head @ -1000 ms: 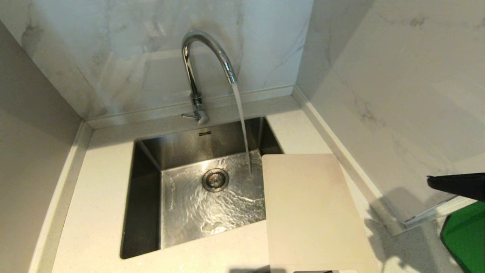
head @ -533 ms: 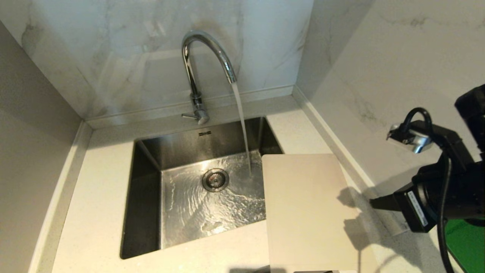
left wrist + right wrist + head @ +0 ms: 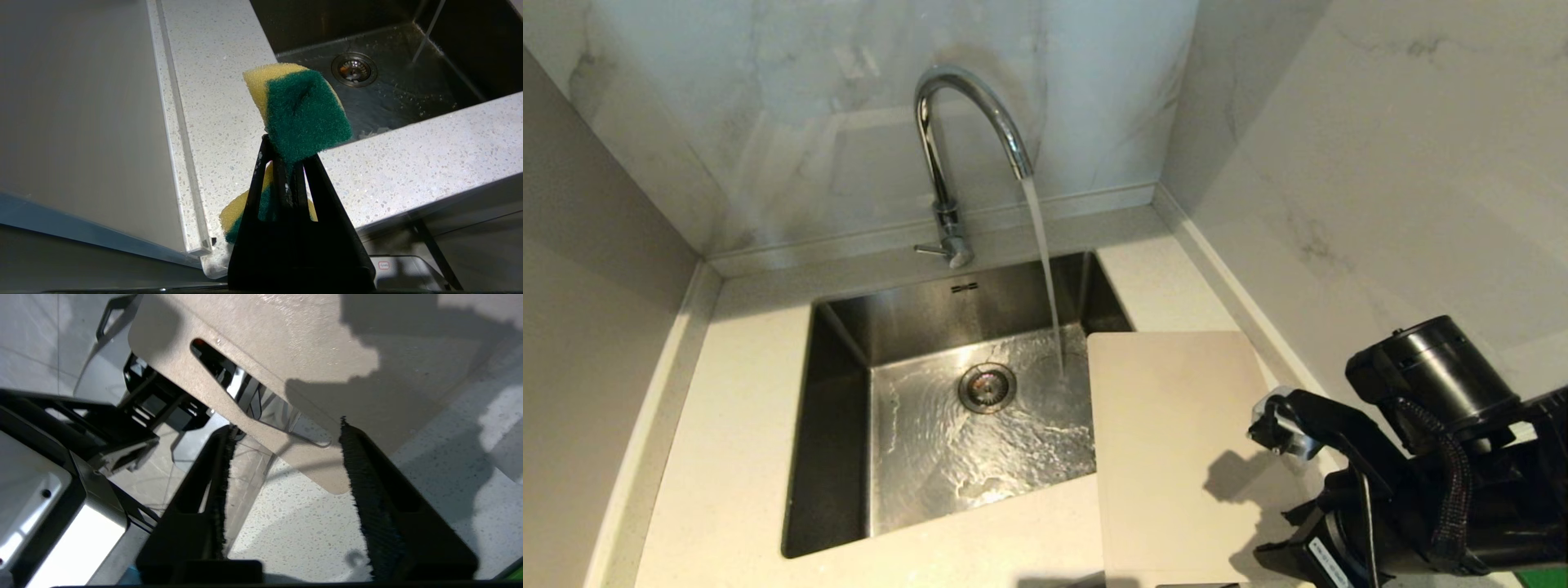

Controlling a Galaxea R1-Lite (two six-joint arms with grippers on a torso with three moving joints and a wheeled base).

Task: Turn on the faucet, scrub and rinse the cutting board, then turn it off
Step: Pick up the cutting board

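Cutting board (image 3: pixel 1184 457) lies flat on the desk (image 3: pixel 727 457) to the right of the sink (image 3: pixel 837 457), its left edge overhanging the basin and its slot-handle end jutting past the desk's near edge. Faucet (image 3: pixel 947 155) runs, its stream falling into the sink just beside the board's far left corner. Right end effector (image 3: pixel 286 457) hovers above the board's handle end, fingers apart and holding nothing. Left end effector (image 3: pixel 286 163) sits off the desk's near edge, clamped on a yellow-and-green sponge (image 3: pixel 300 110).
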